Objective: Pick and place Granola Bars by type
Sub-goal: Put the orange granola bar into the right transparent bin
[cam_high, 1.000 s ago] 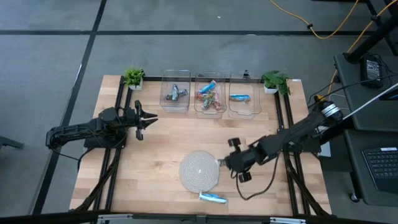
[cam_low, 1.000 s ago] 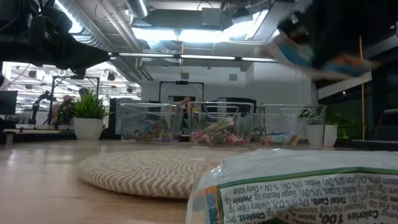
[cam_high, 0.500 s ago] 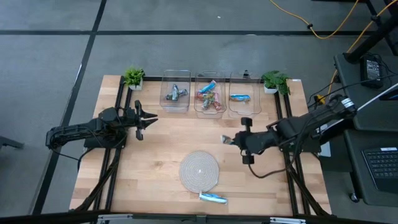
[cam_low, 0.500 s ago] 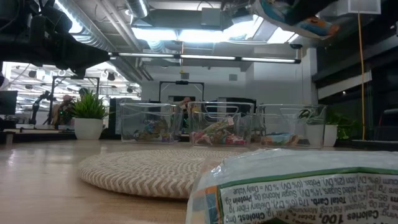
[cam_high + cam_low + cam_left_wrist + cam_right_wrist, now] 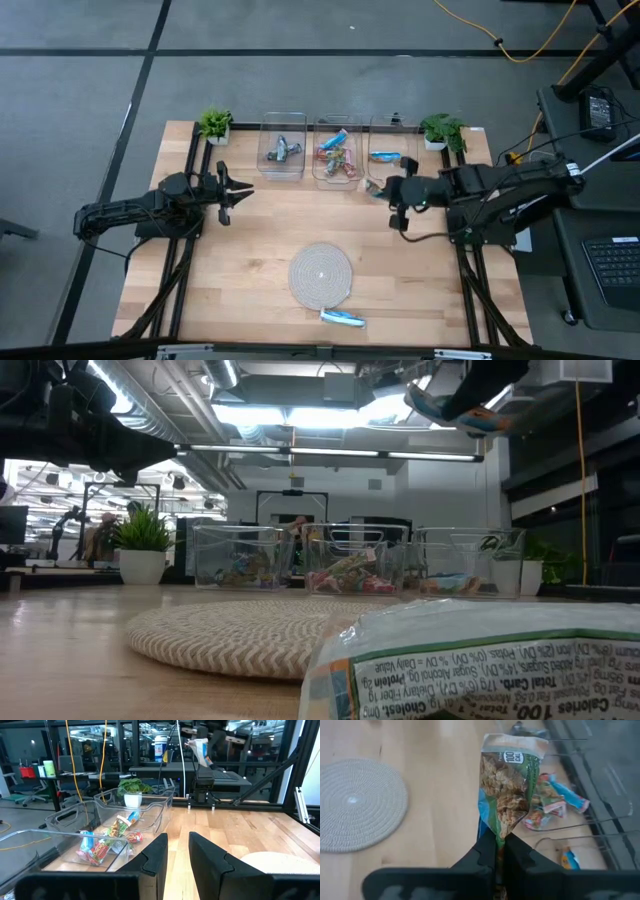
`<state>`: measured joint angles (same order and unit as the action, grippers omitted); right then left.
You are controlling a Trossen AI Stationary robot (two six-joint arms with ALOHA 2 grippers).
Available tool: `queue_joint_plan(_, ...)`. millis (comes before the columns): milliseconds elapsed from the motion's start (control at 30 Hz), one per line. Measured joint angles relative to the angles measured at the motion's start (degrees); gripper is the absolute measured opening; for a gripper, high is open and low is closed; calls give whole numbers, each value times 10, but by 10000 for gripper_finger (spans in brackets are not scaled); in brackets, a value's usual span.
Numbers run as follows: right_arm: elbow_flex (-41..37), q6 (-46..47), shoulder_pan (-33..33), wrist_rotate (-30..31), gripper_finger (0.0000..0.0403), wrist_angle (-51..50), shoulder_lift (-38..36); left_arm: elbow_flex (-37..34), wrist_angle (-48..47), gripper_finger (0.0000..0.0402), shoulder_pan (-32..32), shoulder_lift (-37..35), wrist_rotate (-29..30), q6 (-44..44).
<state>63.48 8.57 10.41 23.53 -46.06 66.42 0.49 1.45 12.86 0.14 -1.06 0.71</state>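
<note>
My right hand point(image 5: 385, 190) is clenched on a green bar point(image 5: 509, 780), pinching it by one end so it hangs free. I carry it high, just before the bins point(image 5: 393, 165), to clear their walls. My left hand point(image 5: 238, 190) waits released, well apart. One blue bar point(image 5: 342, 318) lies beside the mat point(image 5: 321, 274).

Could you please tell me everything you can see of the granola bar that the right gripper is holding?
The granola bar is a small foil-wrapped bar printed with a granola photo on green and blue, with a "100 CAL" mark near its far end. The right gripper is shut on one end of it, so the rest juts forward, slightly crumpled. It hangs in the air near the front edge of the clear bins, touching nothing but the fingers.
</note>
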Motion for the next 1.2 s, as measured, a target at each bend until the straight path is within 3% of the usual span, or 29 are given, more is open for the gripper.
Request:
queue_joint_plan(200, 0, -48, -47, -3, 22, -22, -18, 0, 0, 72, 0, 0, 0, 0)
queue_joint_plan(767, -2, -100, -281, -32, 23, -35, -23, 0, 0, 72, 0, 0, 0, 0)
queue_joint_plan(1000, -61, -122, -369, -130, 23, 34, -25, 0, 0, 72, 0, 0, 0, 0)
queue_joint_plan(1200, -141, -136, -402, -143, 23, 108, -25, 0, 0, 72, 0, 0, 0, 0)
